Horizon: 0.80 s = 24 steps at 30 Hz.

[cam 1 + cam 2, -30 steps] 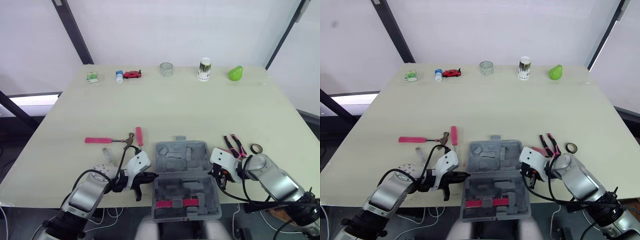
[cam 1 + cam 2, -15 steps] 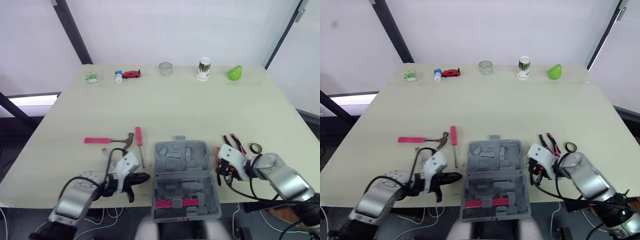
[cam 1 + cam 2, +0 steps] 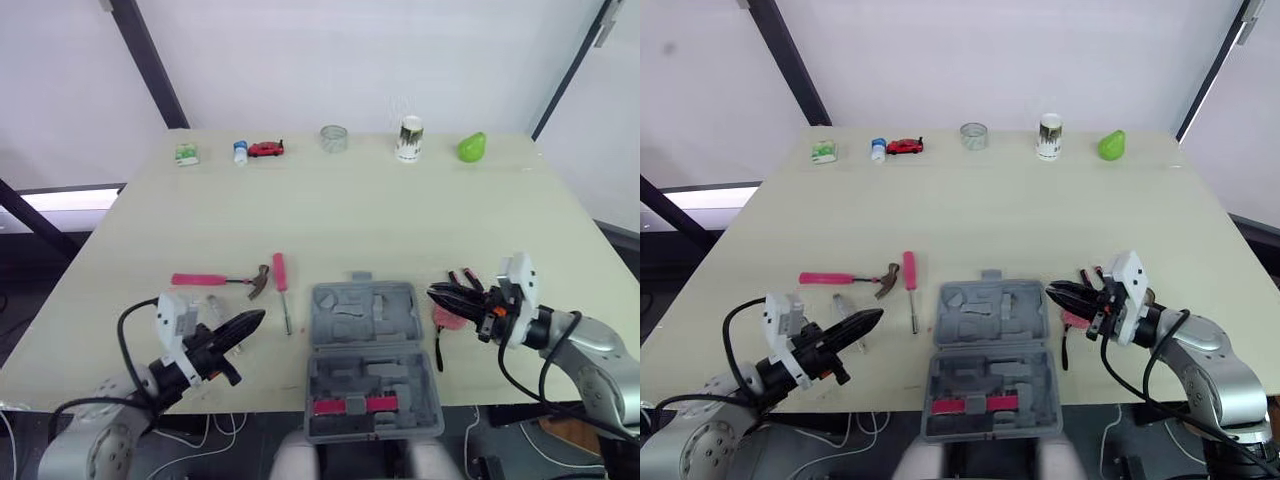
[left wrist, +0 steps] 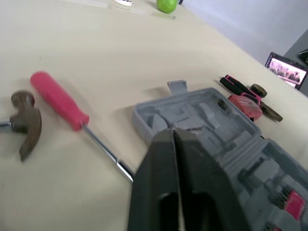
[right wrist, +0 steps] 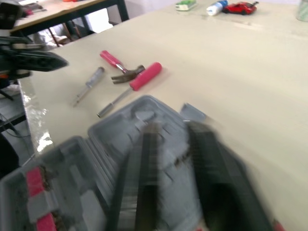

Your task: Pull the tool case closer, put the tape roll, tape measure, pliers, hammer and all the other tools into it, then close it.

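**A:** Two tools, nearest first. State of each?

**B:** Left tool (image 3: 252,320): black fingers clenched together, holding nothing, over the near left of the pale wooden table (image 3: 150,240). Right tool (image 3: 438,293): fingers parted, released, empty, just off the case's right side.

**A:** Between them?

**B:** One grey moulded plastic tool case (image 3: 372,350), lying open and flat at the table's near edge. A pink bar (image 3: 345,406) sits in its near half.

**A:** Left of the case?

**B:** Three items, all on the table outside the case.
- A small grey metal driver (image 5: 89,84), near the left tool.
- A pink-handled screwdriver (image 3: 279,272), near the case's far left corner.
- A brown-headed hammer with a pink handle (image 3: 215,281), its head close beside the screwdriver's handle. I cannot tell whether they touch.

**A:** Right of the case?

**B:** Three more, also outside it.
- A red tape measure (image 4: 245,106), just beside the case's right wall.
- Black-and-pink pliers (image 4: 236,85), beyond it.
- A brown tape roll (image 4: 258,89), close by the pliers.

**A:** Far edge?

**B:** Six in a row, left to right: green-and-white small box (image 3: 185,153), white bottle with blue cap (image 3: 240,151), red toy car (image 3: 266,149), clear glass cup (image 3: 333,137), white cup with dark print (image 3: 409,138), green pear (image 3: 471,147).
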### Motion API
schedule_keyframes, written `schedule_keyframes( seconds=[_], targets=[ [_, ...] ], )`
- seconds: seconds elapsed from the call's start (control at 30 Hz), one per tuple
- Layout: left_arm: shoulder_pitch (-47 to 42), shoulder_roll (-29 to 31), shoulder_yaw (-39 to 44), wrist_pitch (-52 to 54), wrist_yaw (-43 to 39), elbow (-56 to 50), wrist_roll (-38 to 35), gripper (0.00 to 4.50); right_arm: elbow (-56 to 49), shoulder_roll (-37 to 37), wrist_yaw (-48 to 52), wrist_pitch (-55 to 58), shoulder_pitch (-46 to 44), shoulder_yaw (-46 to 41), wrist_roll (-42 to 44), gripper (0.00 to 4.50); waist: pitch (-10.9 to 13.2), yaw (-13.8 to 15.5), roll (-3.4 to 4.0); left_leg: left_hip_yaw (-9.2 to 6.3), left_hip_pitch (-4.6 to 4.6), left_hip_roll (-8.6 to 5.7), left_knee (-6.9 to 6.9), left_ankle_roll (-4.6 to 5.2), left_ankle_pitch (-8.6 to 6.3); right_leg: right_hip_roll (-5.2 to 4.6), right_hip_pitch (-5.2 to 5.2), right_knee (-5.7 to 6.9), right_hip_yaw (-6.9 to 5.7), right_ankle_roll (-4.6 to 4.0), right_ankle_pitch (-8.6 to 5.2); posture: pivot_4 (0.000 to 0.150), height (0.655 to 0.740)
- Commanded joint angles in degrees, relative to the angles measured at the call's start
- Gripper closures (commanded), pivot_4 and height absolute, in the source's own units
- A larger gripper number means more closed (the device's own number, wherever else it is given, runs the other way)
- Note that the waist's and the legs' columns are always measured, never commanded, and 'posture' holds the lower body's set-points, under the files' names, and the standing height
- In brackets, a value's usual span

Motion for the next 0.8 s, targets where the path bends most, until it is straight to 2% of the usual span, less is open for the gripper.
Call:
schedule_keyframes(
  seconds=[0.03, 0.07, 0.13, 0.17, 0.23, 0.33, 0.47, 0.6, 0.8],
  targets=[
    [5.1, -0.6, 3.8, -5.5, -2.5, 0.3, -0.3, 2.68, 1.4, -3.3, 3.3, -5.9, 5.9, -6.6, 0.8, 1.63, 0.0, 0.1, 0.0, 0.0, -0.01, 0.0, 0.0, 0.0, 0.0, 0.0, 0.0, -0.01, 0.0, -0.03, -0.02, 0.15, 0.74],
    [7.0, -0.8, 4.9, -6.9, -3.2, 1.4, -0.2, 2.34, 2.1, -4.2, 4.2, -7.3, 8.0, -8.3, 0.9, 1.26, 0.0, 0.1, 0.0, 0.0, 0.0, -0.01, 0.0, 0.0, 0.0, -0.01, 0.0, -0.01, 0.0, -0.15, -0.09, 0.15, 0.74],
    [10.4, -1.0, 6.8, -9.3, -4.7, 3.6, 0.0, 1.25, 4.0, -5.7, 6.1, -9.6, 12.1, -11.8, 1.6, 0.14, 0.0, -0.1, 0.0, 0.02, 0.03, -0.01, -0.01, 0.0, 0.0, -0.01, 0.01, -0.02, 0.02, -0.21, -0.13, 0.15, 0.74],
    [11.7, -1.1, 7.6, -10.1, -5.1, 4.6, -0.1, 0.82, 5.2, -6.1, 6.9, -10.6, 13.9, -13.4, 2.1, 0.0, 0.0, -0.2, 0.0, 0.02, 0.04, -0.01, -0.01, 0.0, 0.0, 0.0, 0.0, -0.01, 0.02, -0.21, -0.13, 0.15, 0.74],
    [13.9, -1.1, 8.8, -11.6, -5.9, 6.2, -0.2, 0.1, 7.9, -7.2, 9.1, -12.9, 17.5, -15.9, 2.1, 0.0, 0.0, -0.3, 0.0, 0.01, 0.06, 0.01, -0.01, 0.0, 0.0, 0.01, 0.01, 0.0, 0.01, -0.21, -0.15, 0.15, 0.74],
    [16.9, -0.9, 10.1, -14.0, -7.6, 9.5, 0.4, 0.1, 13.8, -8.3, 11.6, -17.3, 22.1, -19.4, 1.0, 0.0, -0.1, -0.2, -0.04, 0.02, 0.09, 0.01, 0.0, 0.0, 0.0, -0.01, 0.01, -0.01, 0.01, -0.04, -0.27, 0.15, 0.74],
    [17.7, -0.7, 10.0, -15.0, -7.7, 10.9, 0.4, 0.1, 18.8, -9.5, 13.2, -20.1, 23.7, -20.9, 0.9, 0.0, -0.1, -0.2, -0.04, 0.06, 0.08, -0.01, 0.0, -0.01, -0.01, -0.05, 0.0, -0.04, 0.03, -0.03, -0.29, 0.15, 0.74],
    [16.8, -1.0, 8.7, -13.5, -5.0, 6.4, -0.8, 0.1, 17.3, -10.6, 12.9, -18.0, 23.1, -19.3, 1.6, 0.0, -0.1, -0.2, 0.0, 0.04, 0.09, 0.02, 0.0, -0.01, -0.01, -0.05, 0.0, -0.03, 0.03, -0.03, -0.3, 0.15, 0.74],
    [8.9, 1.3, 3.8, -8.7, 2.0, -2.5, -0.7, 0.1, 11.1, -13.6, 6.8, -11.3, 16.0, -13.5, -0.4, 0.0, -0.1, -0.1, 0.06, 0.05, 0.08, 0.01, 0.01, -0.01, -0.01, -0.04, 0.01, 0.0, 0.04, -0.17, -0.21, 0.15, 0.74]
  ],
)
